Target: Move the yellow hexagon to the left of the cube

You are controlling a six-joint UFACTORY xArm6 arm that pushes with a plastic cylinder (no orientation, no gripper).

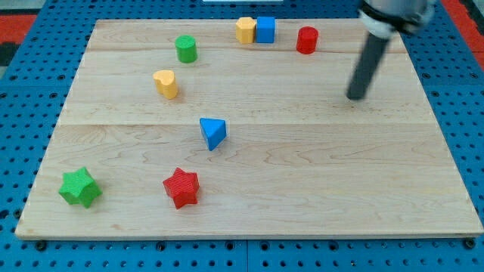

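Note:
The yellow hexagon (245, 30) sits at the view's top, touching the left side of the blue cube (265, 29). My tip (355, 97) is at the end of the dark rod, on the board's right part. It is well to the right of and below the cube, and below and right of the red cylinder (306, 39). It touches no block.
A green cylinder (186, 49) and a yellow heart (166, 83) lie at the upper left. A blue triangular block (213, 133) is near the middle. A red star (181, 187) and a green star (79, 187) lie at the lower left. The wooden board (340, 189) ends in blue pegboard.

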